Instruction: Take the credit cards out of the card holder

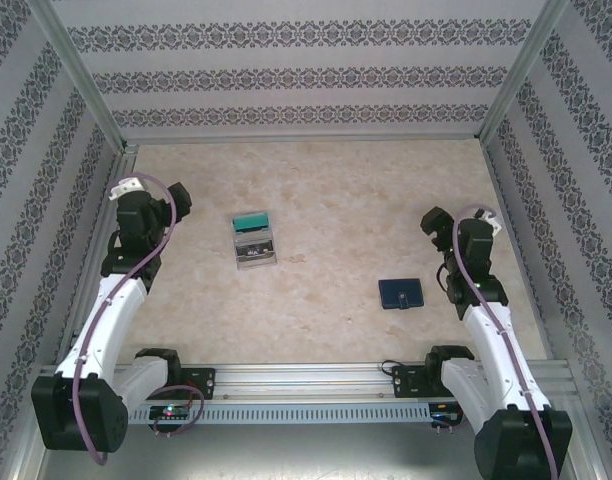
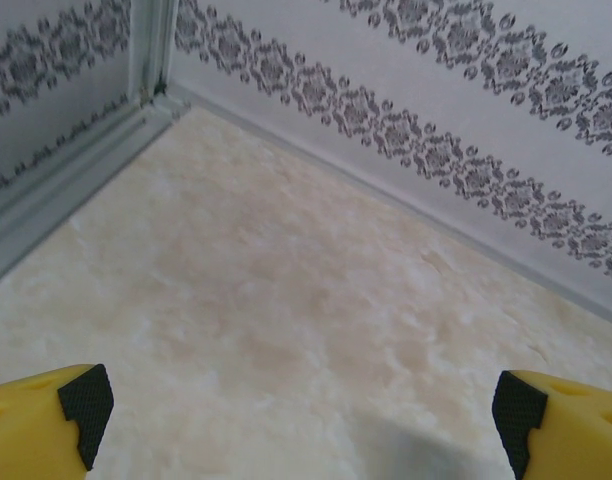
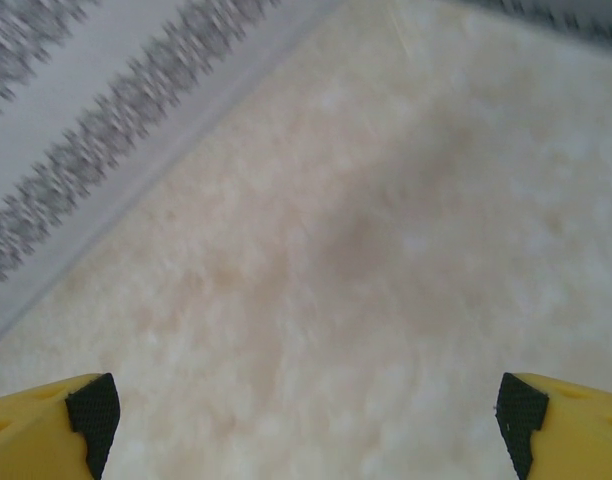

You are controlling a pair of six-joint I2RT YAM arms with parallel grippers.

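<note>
1. My left gripper point(image 1: 179, 200) has its jaws spread as wide as they go, with nothing between them. The wrist view gives bare table point(image 2: 286, 280) beyond the fingertips point(image 2: 84, 400).
2. The clear box point(image 1: 254, 242) lies near my left gripper, to its right and a little closer to my bases. A teal-green rectangle point(image 1: 251, 220) sits at its far end; I cannot tell whether that is a card.
3. The card holder point(image 1: 400, 293) lies closed and flat on the table. Its long axis runs left to right, and its small tab faces my bases. Any credit cards in it are hidden under the shut cover. It is well apart from my left gripper, off to the right past the clear box.
4. My right gripper point(image 1: 434, 222) is likewise wide open and empty. The card holder lies near it, back toward my bases and slightly to its left. I judge the right arm the nearer one; its reach would go backward and down.
</note>
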